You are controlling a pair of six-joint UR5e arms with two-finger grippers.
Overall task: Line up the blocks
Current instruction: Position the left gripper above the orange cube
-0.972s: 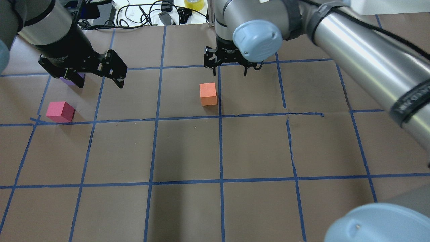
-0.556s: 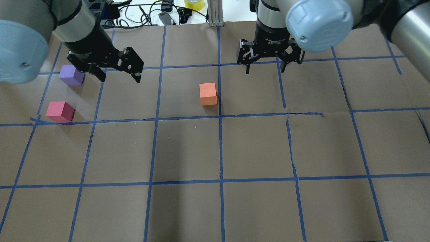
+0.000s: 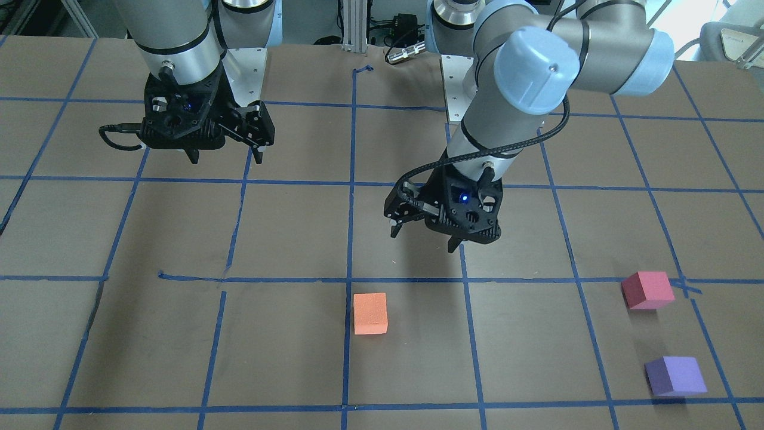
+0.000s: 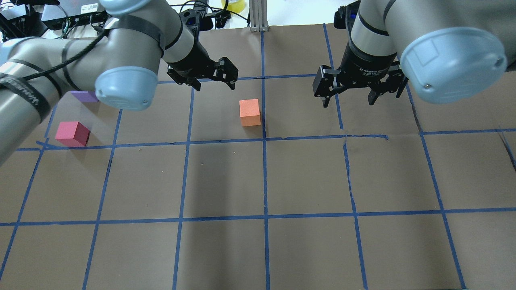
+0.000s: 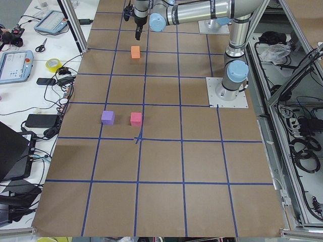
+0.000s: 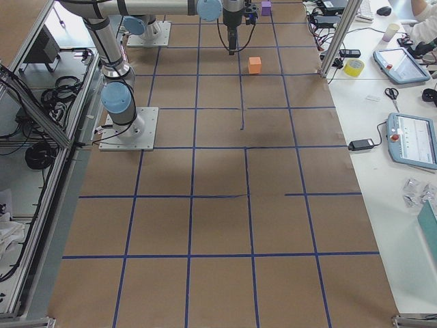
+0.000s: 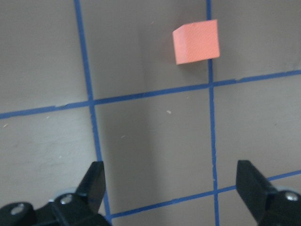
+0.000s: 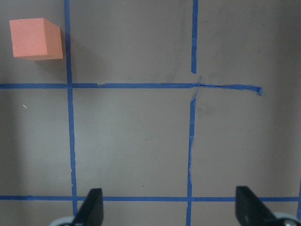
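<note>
I am watching the left gripper hanging above the brown paper-covered table, its two black fingers spread wide and carrying nothing. It is hovering near the small matte orange foam cube, off to the robot's left of it and not touching it. Through the left wrist camera the cube is showing towards the upper right, ahead of the parted fingertips. The right gripper is hanging on the cube's other side, further from it. Its fingers are likewise standing wide apart with nothing between them, and in its wrist camera the same cube is sitting in the top left corner.

The orange cube is resting flat around the middle of the table. It is lying just beside one line of the blue tape grid, inside the square on the robot's left of that line. The small pinkish-red foam cube and the small purple foam cube are lying well apart from it, out on the robot's left side. Those two are sitting near each other without touching. The pinkish-red one is lying closer to the robot and close to a tape crossing, with the purple one beyond it. From overhead, the left arm's elbow is covering most of the purple cube.
</note>
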